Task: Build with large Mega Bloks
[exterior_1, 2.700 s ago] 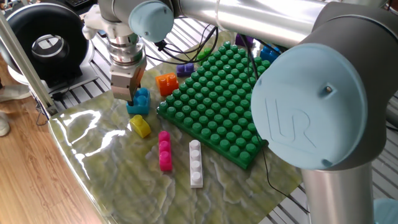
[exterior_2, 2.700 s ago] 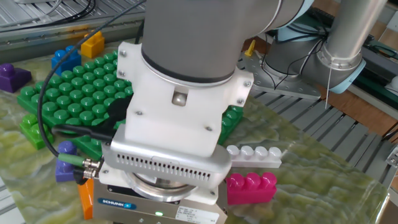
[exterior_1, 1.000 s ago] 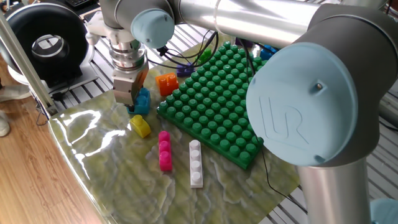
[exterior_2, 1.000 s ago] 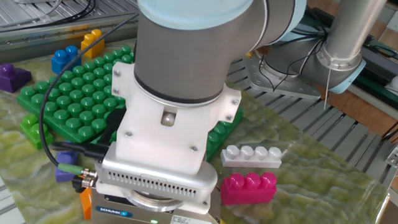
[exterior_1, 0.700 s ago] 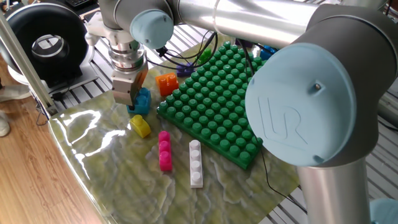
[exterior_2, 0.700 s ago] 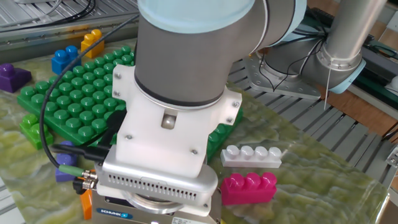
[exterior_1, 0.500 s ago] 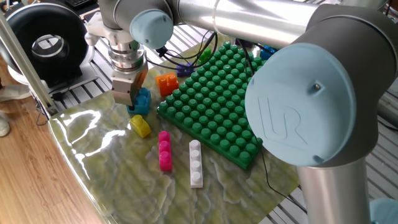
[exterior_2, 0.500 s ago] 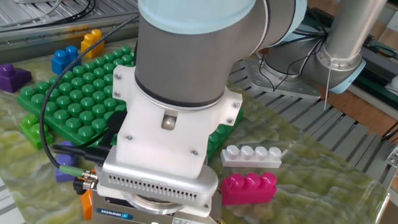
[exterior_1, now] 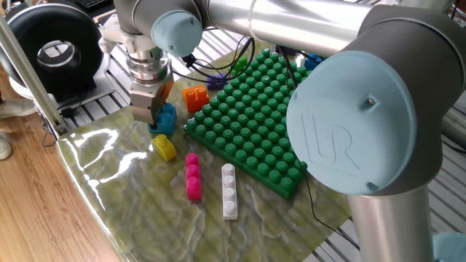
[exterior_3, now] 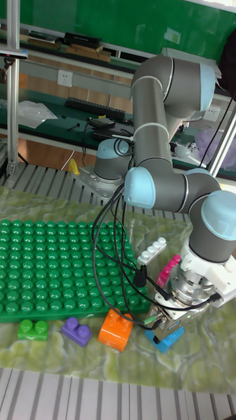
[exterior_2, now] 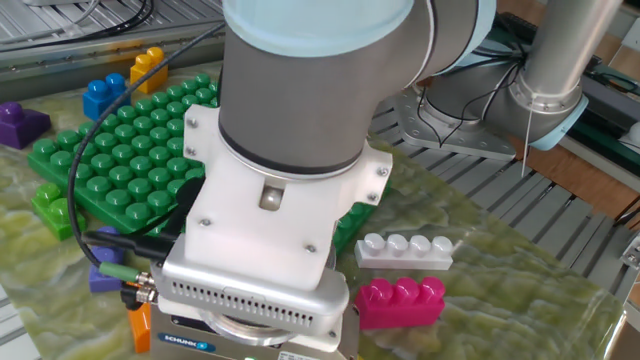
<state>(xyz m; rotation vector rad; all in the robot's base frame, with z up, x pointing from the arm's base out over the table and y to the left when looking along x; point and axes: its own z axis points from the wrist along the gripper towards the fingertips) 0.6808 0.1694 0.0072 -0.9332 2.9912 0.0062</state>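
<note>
the green baseplate (exterior_1: 256,120) lies flat on the marbled mat (exterior_1: 138,196), the nearest thing here to a holder; its studs are bare across the middle. in the other fixed view a blue brick (exterior_2: 100,95) and a yellow-orange brick (exterior_2: 148,68) sit at its far edge, though whether they stand on the studs or just behind them cannot be told.

the gripper (exterior_1: 147,115) points straight down at the mat's corner beside the baseplate. the light blue brick (exterior_1: 164,118) sits at its fingers, touching them, and in the tall fixed view this same brick (exterior_3: 166,338) shows directly under the gripper body, tilted. whether the fingers are pressed onto it or merely beside it cannot be told from any view.

the orange brick (exterior_1: 194,97) lies just beside the light blue one, close to the baseplate edge. the small yellow brick (exterior_1: 164,148) lies near on the mat. the pink brick (exterior_1: 192,177) and the white brick (exterior_1: 228,191) lie side by side, farther from the gripper. a purple brick (exterior_3: 77,330) and a small green brick (exterior_3: 32,329) rest along the baseplate's edge.
</note>
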